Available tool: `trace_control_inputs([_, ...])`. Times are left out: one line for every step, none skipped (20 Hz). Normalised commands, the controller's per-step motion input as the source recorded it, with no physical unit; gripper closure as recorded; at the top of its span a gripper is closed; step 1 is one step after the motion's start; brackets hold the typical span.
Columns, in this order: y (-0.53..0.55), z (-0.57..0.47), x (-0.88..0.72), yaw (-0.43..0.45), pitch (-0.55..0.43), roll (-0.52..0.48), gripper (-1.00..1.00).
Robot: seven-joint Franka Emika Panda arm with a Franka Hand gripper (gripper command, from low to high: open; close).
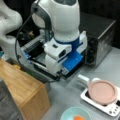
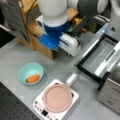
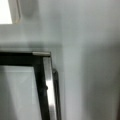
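Observation:
The gripper [image 1: 59,74] [image 2: 72,51] hangs well above the grey table, just beside the corner of the oven's folded-down glass door [image 2: 100,57] [image 3: 40,75]. In both front views the white and blue hand hides the fingers. The wrist view looks straight down on the door's black frame and its metal handle [image 3: 48,82], with no fingers in it. Nothing shows in the gripper. A pink pan [image 1: 102,91] [image 2: 57,97] sits on a white induction cooker [image 1: 112,108] [image 2: 40,106], its handle [image 1: 83,78] [image 2: 71,80] pointing towards the gripper.
The metal oven [image 1: 100,37] [image 2: 110,92] stands behind its lowered door. A teal bowl [image 1: 75,113] [image 2: 31,72] holds an orange carrot [image 2: 33,78]. A wooden box [image 1: 25,92] [image 2: 37,32] with a grey cloth [image 2: 15,17] stands close to the arm.

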Motion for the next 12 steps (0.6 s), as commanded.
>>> trace_control_inputs([0.11,-0.07,-0.15,-0.085,-0.162,-0.031,-1.0])
trace_control_inputs([0.11,-0.07,-0.15,-0.082,-0.159,-0.026,-1.0])
trace_control_inputs([0.11,-0.06,-0.15,-0.081,-0.157,-0.025,-1.0])
trace_control_inputs([0.11,-0.07,-0.16,-0.075,-0.16,-0.024,-1.0])
trace_control_inputs([0.12,-0.07,-0.16,-0.083,-0.151,-0.03,-1.0])
trace_control_inputs([0.12,-0.07,-0.16,-0.085,-0.148,-0.032,-1.0])
trace_control_inputs([0.12,-0.08,-0.16,-0.08,-0.159,-0.034,-1.0])
trace_control_inputs([0.12,-0.08,-0.16,-0.079,-0.164,-0.031,-1.0])
trace_control_inputs([0.12,-0.08,-0.16,-0.083,-0.159,-0.029,-1.0])
trace_control_inputs([0.12,-0.07,-0.15,-0.084,-0.158,-0.028,-1.0])
trace_control_inputs([0.13,-0.07,-0.15,-0.085,-0.156,-0.029,-1.0])
trace_control_inputs([0.13,-0.07,-0.15,-0.084,-0.155,-0.025,-1.0])
